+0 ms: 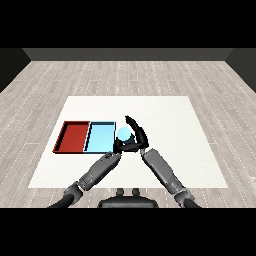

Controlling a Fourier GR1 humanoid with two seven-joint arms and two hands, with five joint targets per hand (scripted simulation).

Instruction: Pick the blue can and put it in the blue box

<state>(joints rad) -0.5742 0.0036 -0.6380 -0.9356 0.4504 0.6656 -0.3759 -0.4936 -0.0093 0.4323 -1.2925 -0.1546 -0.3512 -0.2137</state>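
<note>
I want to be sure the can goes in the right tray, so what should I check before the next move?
1. Blue can held by the left hand: ok, fingers curl round it.
2. Can lifted off the table: cannot tell.
3. Can over the blue tray: not ok, it is beside the tray's right edge.
4. Blue tray free to take it: ok.
5. Right hand out of the way: not ok, it sits just beside the can.

Light blue can (123,133), light blue tray (99,138), red tray (72,136), white table (175,125).
</note>
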